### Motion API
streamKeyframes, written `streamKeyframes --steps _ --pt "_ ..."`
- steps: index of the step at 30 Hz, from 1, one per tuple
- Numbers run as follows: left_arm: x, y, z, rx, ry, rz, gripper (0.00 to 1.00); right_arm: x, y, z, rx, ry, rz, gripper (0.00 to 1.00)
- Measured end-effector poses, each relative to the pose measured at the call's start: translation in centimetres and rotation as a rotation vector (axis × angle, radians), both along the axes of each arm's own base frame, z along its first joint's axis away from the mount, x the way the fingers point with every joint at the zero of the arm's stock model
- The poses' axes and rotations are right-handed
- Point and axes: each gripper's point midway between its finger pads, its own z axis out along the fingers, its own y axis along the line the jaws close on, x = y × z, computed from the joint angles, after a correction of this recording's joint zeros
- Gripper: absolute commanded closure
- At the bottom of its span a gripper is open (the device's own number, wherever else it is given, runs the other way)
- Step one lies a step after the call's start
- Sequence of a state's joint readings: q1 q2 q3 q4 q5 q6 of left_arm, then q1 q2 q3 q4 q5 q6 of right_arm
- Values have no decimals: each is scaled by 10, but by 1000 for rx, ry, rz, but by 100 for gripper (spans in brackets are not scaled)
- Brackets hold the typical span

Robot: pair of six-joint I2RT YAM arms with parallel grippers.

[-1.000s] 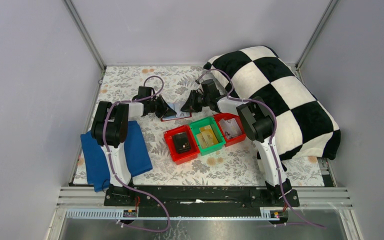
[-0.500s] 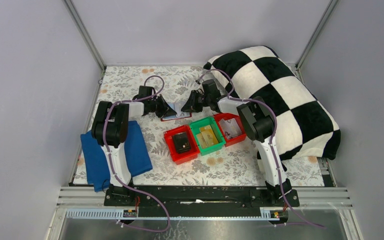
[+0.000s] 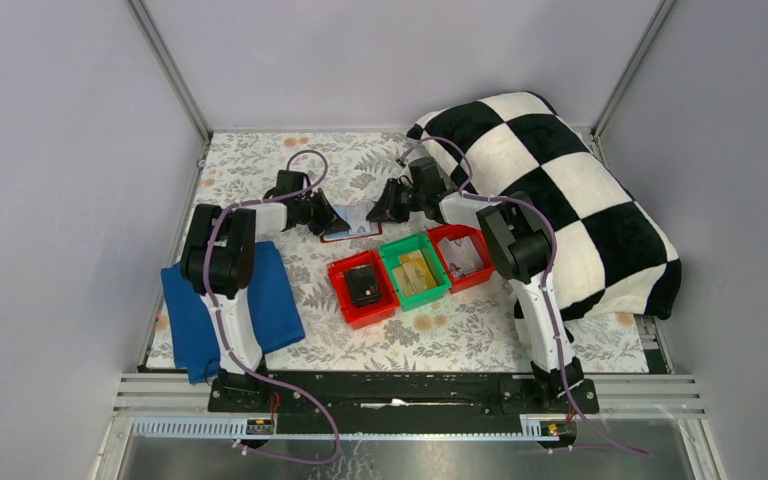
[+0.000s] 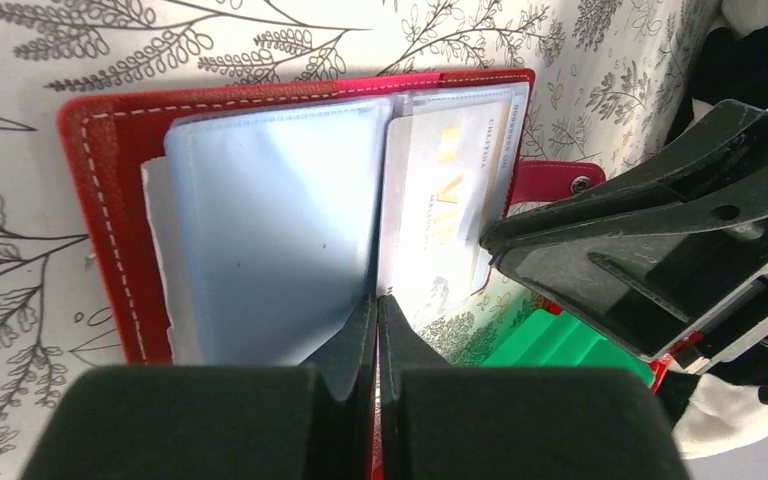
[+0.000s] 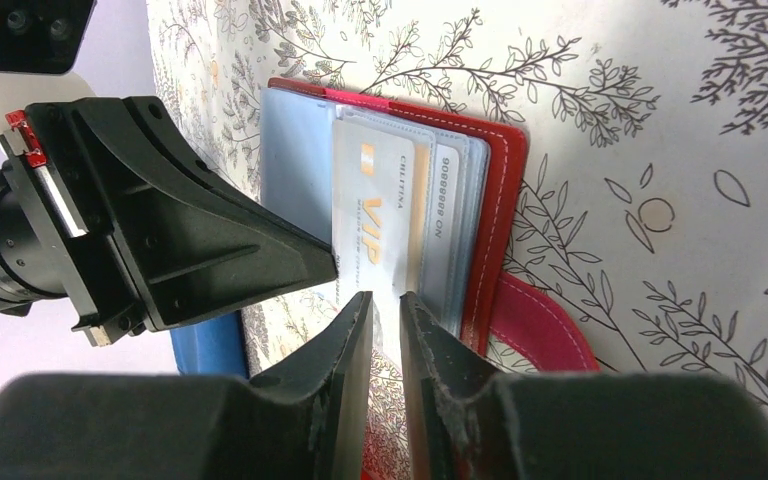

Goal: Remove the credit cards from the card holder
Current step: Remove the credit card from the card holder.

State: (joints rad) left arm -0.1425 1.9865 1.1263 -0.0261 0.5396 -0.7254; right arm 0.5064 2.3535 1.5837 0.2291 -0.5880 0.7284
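On the tabletop (image 3: 260,170), midway toward the far edge, I see the card holder (image 4: 100,200) lying open. My left claw (image 4: 376,318) is pinching its blue pocket lining. My right claw (image 5: 384,312) is slightly open at the end of a pale credit card (image 5: 375,215).

Light is even; wrist cams go soft up close.
Top view: diffuse overhead light, short soft shadows on the desk (image 3: 260,160), sharp throughout, frame rails bow slightly at the edges. Left wrist: left jaws are a dark out-of-focus mass at the bottom; card holder (image 4: 110,220) is sharp, mild washout on the credit card (image 4: 440,200), grey shadow band along the holder's far edge. Right wrist: right jaws blurred in the foreground, card print readable, desk near white at right, narrow shadow beside the holder's stitched edge.
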Motion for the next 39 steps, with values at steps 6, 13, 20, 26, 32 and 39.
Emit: streamKeyframes --steps 6,13,20,26,32,39 --pt "-2 6 -1 20 7 0 100 0 -1 0 -1 1 0 76" --pt "-3 11 1 38 9 1 100 0 -1 0 -2 0 1 76" --pt "-5 15 3 44 12 3 100 0 -1 0 -2 -2 2 75" --pt "-5 17 4 44 11 6 100 -2 1 0 0 -2 10 74" --pt "-5 18 4 44 11 0 100 -5 5 1 1 -5 21 73" --pt "-6 18 4 38 12 -3 82 -8 15 8 -15 -5 49 72"
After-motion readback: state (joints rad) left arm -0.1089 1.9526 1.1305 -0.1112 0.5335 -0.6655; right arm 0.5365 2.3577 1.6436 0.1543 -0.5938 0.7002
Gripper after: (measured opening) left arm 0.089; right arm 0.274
